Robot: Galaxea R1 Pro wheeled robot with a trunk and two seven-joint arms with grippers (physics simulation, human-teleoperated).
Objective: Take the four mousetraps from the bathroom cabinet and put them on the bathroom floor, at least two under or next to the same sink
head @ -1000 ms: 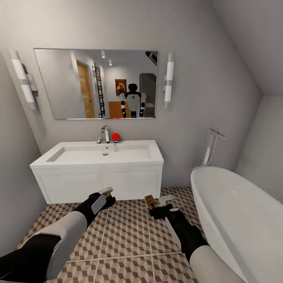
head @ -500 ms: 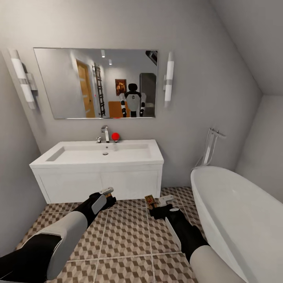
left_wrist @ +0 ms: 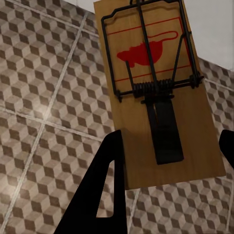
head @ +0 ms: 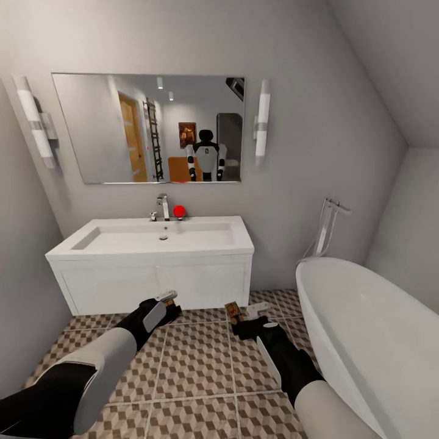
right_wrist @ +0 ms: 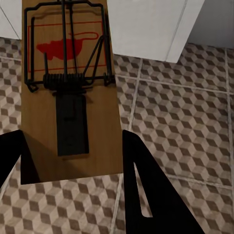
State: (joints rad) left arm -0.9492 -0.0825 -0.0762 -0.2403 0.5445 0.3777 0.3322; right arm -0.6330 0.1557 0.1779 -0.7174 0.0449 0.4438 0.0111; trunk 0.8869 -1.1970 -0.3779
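My left gripper [head: 168,299] is shut on a tan wooden mousetrap [left_wrist: 156,87] and holds it above the cube-patterned bathroom floor [head: 195,366], just in front of the white bathroom sink [head: 152,244]. The board lies between my dark fingers [left_wrist: 105,185], with its wire spring and red mouse print facing the left wrist camera. My right gripper [head: 245,312] is shut on a second mousetrap [head: 232,311], held over the tiles near the sink's right end. In the right wrist view that trap [right_wrist: 70,92] sits between the fingers [right_wrist: 141,180]. The cabinet is in view.
A white oval bathtub [head: 366,329] fills the right side, close to my right arm. A mirror [head: 149,128] above the sink reflects the robot. A chrome faucet [head: 163,207] and a red ball [head: 178,211] stand on the sink. A wall bounds the left side.
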